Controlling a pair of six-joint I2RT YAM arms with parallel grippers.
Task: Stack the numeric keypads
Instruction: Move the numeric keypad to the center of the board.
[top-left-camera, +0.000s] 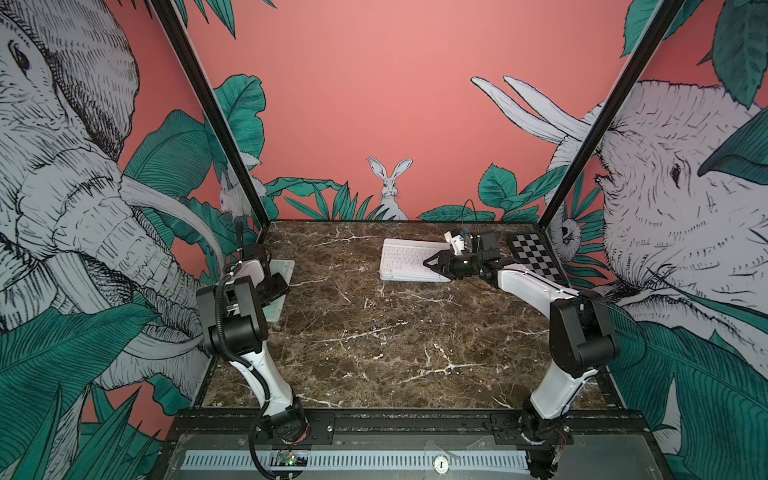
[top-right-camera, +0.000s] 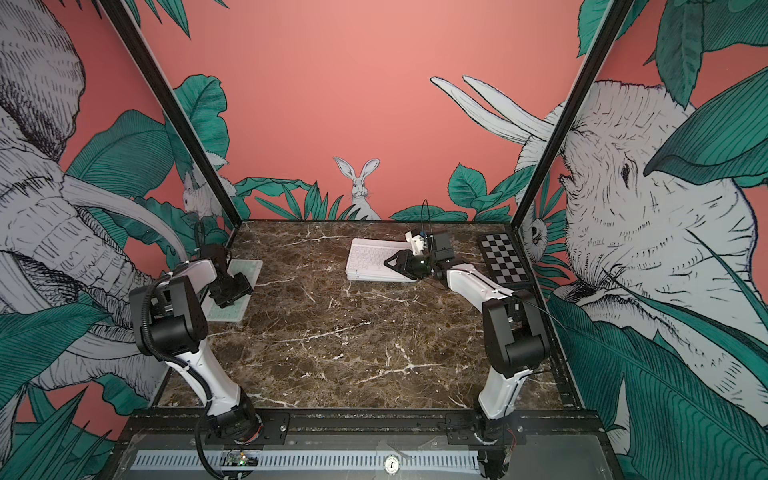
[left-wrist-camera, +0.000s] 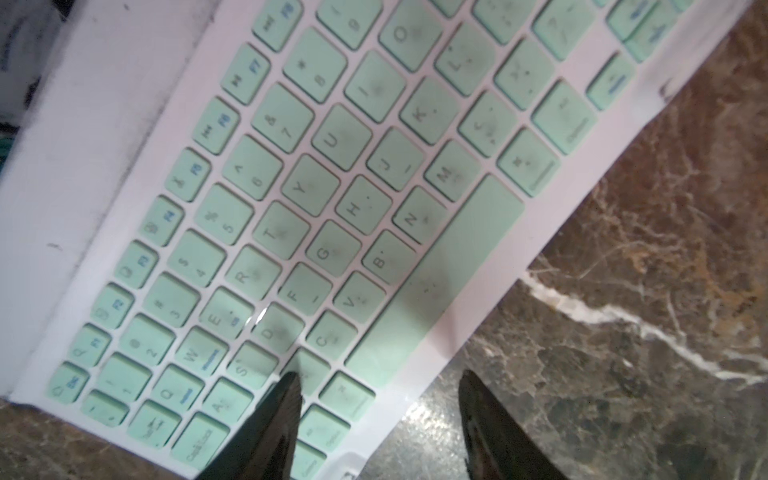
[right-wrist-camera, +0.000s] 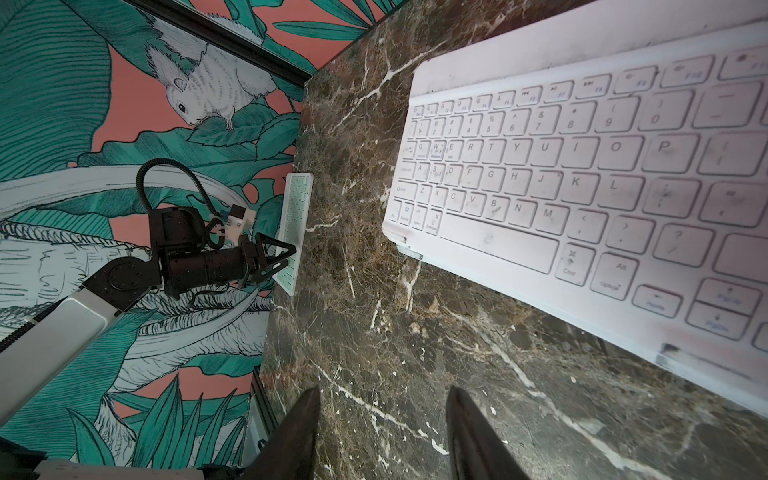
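Overhead, taking 12 o'clock as the far edge of the marble table (top-left-camera: 374, 332), the stack of keypads (top-left-camera: 405, 259) is lying between 12 and 1 o'clock, its layered white edges showing in both top views. The uppermost keypad in the stack is facing keys up, and in the right wrist view a pale corner is peeking out beneath it. The right gripper (right-wrist-camera: 382, 399) is hovering at the stack's 3 o'clock end. Its jaws are standing apart with only bare marble between them, grasping nothing.

Well apart from the stack, the mint-keyed keypad (top-right-camera: 249, 266) is lying at about 9 o'clock, along the table's edge, keys up. The left gripper (left-wrist-camera: 380, 374) is hanging over it, released. One of its fingers (left-wrist-camera: 286, 407) is sitting above the keys, while the other is standing over bare marble just beyond the keypad's long edge. Whether the first finger is touching the keys cannot be told.

A checkered board (top-left-camera: 534, 257) is lying at 2 o'clock, near the stack but not touching it, and the right arm is reaching across in front of it.
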